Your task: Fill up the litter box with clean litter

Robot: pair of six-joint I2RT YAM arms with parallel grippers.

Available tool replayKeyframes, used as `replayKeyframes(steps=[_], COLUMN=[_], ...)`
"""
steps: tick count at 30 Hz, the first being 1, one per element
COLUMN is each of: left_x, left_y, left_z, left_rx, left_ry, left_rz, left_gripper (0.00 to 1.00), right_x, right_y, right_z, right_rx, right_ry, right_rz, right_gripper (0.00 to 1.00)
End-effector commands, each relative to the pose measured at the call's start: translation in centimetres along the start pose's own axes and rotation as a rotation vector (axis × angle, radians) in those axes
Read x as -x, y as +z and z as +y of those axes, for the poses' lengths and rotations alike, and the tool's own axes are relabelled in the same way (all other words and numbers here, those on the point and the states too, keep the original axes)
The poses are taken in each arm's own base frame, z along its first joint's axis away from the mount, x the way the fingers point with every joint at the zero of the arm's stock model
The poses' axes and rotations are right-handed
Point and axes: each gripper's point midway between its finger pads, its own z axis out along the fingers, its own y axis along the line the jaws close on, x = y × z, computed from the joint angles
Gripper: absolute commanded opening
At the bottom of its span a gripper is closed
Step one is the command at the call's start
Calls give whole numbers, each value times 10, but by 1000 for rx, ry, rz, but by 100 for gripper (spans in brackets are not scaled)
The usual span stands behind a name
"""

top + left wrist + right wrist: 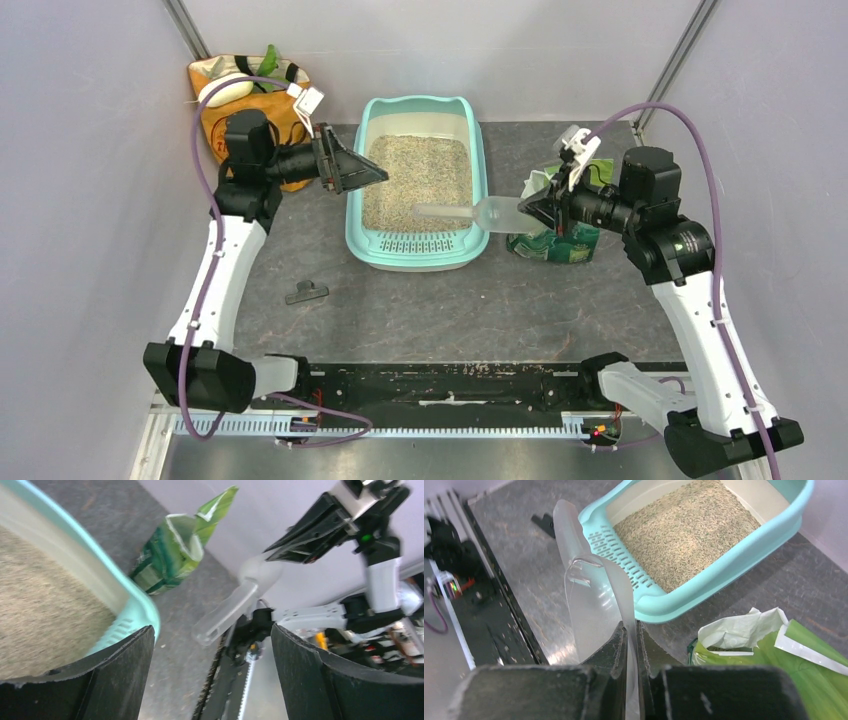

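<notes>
The mint-teal litter box (354,225) stands at the middle back, with beige clean litter (415,175) spread inside. My right gripper (533,209) is shut on a clear plastic scoop (470,213), which hangs level over the box's front right corner, handle pointing left. In the right wrist view the fingers (620,640) pinch the scoop's wall (594,595), and no litter shows in it; the litter box (724,565) and litter (684,530) lie beyond. My left gripper (365,172) is open and raised beside the box's left rim. In the left wrist view nothing is held between its fingers (115,675).
A green printed bag (565,240) stands open right of the box, under my right arm. An orange paper grocery bag (205,120) sits in the back left corner behind my left arm. A small black clip (306,291) lies on the floor at front left.
</notes>
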Motion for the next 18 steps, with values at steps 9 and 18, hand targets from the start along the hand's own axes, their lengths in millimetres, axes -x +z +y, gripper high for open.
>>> replayKeyframes(steps=[9,18], left_x=[-8,-25], left_y=[53,75], left_z=[-38,-52], left_rx=[-202,-266], left_ry=[-283,-335], left_rz=[10,64], left_gripper=[92,84], right_x=[52,50], right_y=[12,15], right_z=[-12,-3], right_rx=[-36,25], right_ry=[251,239], right_rz=[-212,-213], right_gripper=[0,0])
